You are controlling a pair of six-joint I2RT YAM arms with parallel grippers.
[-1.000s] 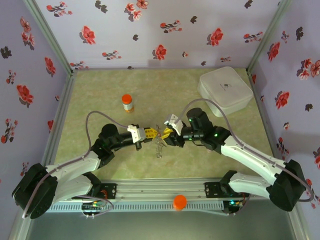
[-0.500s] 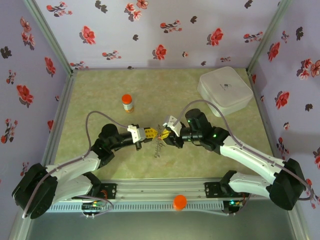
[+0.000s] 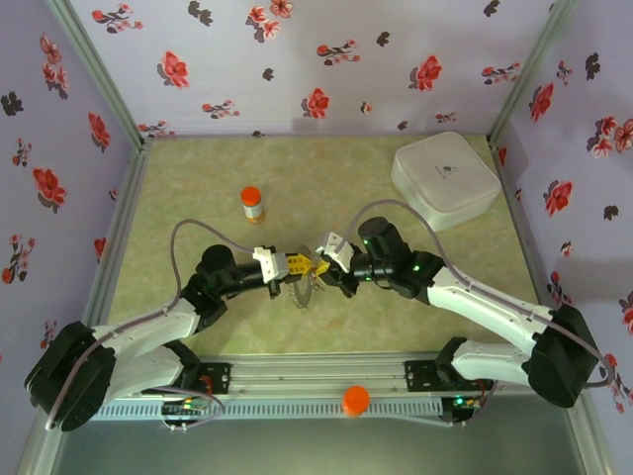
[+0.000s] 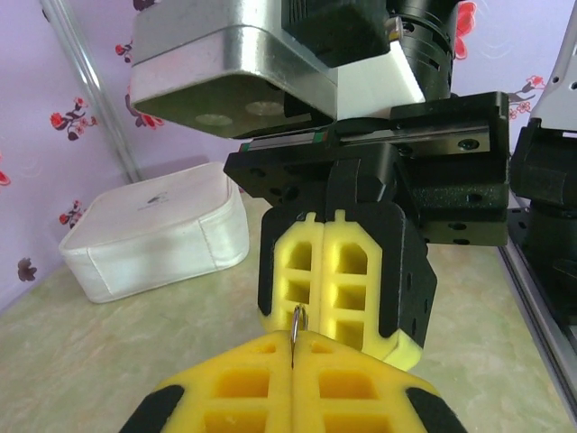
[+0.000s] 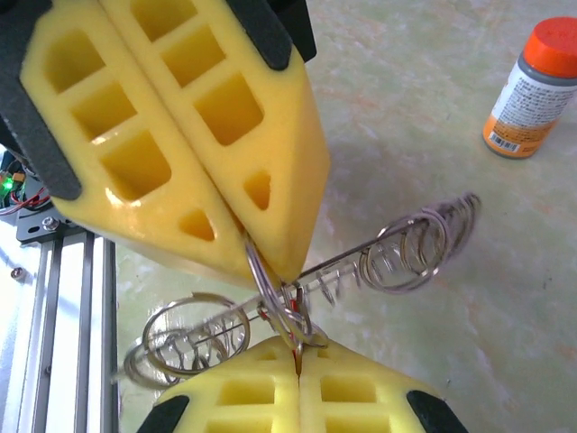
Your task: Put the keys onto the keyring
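My left gripper point(image 3: 300, 264) and right gripper point(image 3: 324, 265) meet tip to tip above the mat's middle. The left gripper point(image 4: 296, 338) is shut on the thin wire of the keyring point(image 5: 260, 275), which runs down from its fingers point(image 5: 270, 180) to the right gripper point(image 5: 298, 354). The right gripper is shut on a small piece with a red sliver, the red-tagged key point(image 5: 291, 296), right where the ring meets its seam. Silvery coils and loops point(image 5: 415, 248) hang blurred to both sides and dangle below the grippers point(image 3: 305, 289). The other key is hidden.
An orange-capped bottle point(image 3: 252, 204) stands upright on the mat, behind and left of the grippers. A white lidded box point(image 3: 445, 179) sits at the back right corner. Flowered walls close in three sides, and a metal rail point(image 3: 326, 381) runs along the near edge.
The right gripper has closed from partly open to shut and shifted slightly left against the left gripper. The dangling coils have swung to the left. The left gripper stayed shut.
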